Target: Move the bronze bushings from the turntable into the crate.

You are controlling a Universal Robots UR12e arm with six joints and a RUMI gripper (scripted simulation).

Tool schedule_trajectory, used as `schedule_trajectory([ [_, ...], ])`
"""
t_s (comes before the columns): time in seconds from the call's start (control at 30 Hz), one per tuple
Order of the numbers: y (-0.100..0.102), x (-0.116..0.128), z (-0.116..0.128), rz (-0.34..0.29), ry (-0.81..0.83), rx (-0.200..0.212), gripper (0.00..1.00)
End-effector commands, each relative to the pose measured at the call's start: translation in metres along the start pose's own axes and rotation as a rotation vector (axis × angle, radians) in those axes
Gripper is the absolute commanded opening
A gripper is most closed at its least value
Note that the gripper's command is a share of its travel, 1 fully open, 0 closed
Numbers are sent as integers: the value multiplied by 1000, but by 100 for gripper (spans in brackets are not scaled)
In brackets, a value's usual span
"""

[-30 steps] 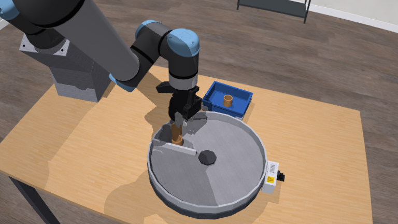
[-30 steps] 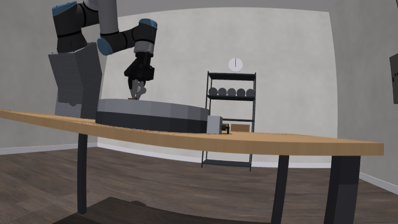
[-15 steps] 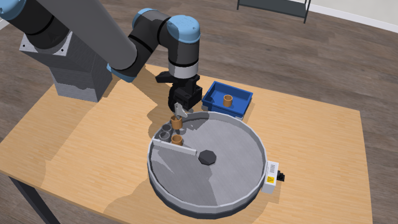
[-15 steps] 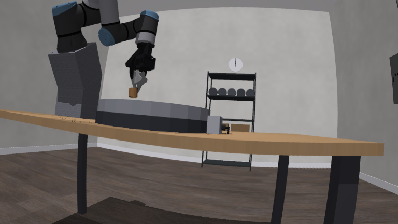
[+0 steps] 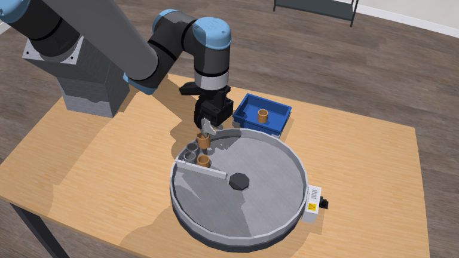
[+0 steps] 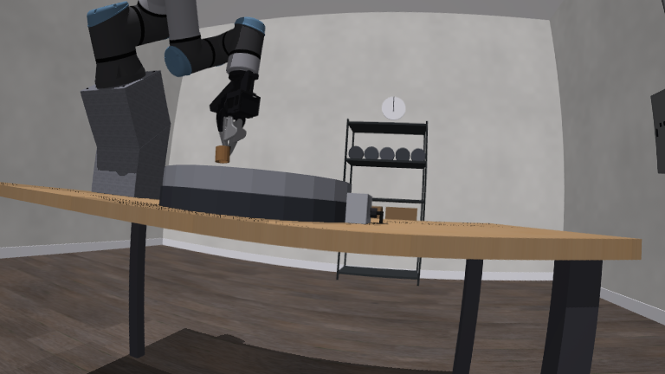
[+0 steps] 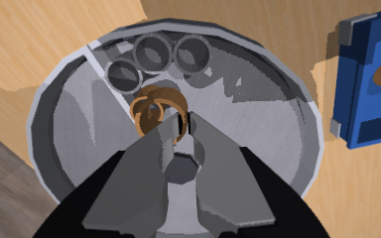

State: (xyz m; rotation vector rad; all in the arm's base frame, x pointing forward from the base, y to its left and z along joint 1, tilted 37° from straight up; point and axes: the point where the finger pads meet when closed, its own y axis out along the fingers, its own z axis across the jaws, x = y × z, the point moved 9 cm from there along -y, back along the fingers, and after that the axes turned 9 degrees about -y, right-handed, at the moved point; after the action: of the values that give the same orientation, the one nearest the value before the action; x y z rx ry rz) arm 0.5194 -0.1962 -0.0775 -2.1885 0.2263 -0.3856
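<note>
Your gripper [image 5: 207,128] is clamped on the wall of a bronze bushing [image 5: 203,140], one jaw inside the bore and one outside, as you can see in the wrist view [image 7: 183,130]. From the exterior camera that held bushing [image 6: 222,154] hangs upright in the air, above the rim of the turntable [image 6: 255,174] and not touching it.

Take the turntable [image 5: 291,160] as your landmark. It is the large grey round tray with a raised rim, sitting on the wooden table [image 5: 84,160], with a dark octagonal hub [image 5: 238,181] at its centre. The arm's grey pedestal [image 5: 88,82] stands on the table's far left corner, well apart from the turntable. Touching or just beside the turntable's far rim you have the blue crate [image 5: 249,120], and one bronze bushing [image 5: 262,115] already stands upright inside it. On the turntable's right edge is a small white control box [image 5: 312,204] with a yellow warning label.

A pale straight bar [image 5: 200,169] runs from the turntable's left rim toward the hub. On the far side of that bar, against the left rim, two steel bushings [image 5: 190,156] stand side by side, and a second bronze bushing [image 5: 203,160] stands upright on the disc right next to them. The wrist view shows three grey rings [image 7: 153,52] there, so you may have a third steel one hidden from above. The held bushing hangs over this same pocket, near the far-left rim.
</note>
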Motion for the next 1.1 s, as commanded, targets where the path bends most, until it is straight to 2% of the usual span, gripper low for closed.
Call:
schedule_trajectory([
  [0.0, 0, 0, 0, -1, 0, 0, 0],
  [0.73, 0, 0, 1, -1, 0, 0, 0],
  [1.07, 0, 1, 25, -1, 0, 0, 0],
])
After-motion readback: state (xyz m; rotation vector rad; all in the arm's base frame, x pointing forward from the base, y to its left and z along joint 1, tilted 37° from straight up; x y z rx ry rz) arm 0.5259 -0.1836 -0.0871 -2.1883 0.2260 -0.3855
